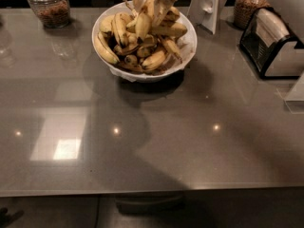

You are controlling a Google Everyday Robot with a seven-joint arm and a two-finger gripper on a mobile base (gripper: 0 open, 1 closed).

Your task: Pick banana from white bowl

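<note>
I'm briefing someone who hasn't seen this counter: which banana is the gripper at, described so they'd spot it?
On the grey counter, find the white bowl near the far edge. The gripper hangs over the bowl's back rim. The banana just beneath it stands nearly upright, while some of the other bananas lie flatter.

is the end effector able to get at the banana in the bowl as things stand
Probably yes: the end effector hangs over the bowl, right at the banana atop the pile, nothing between them.
</note>
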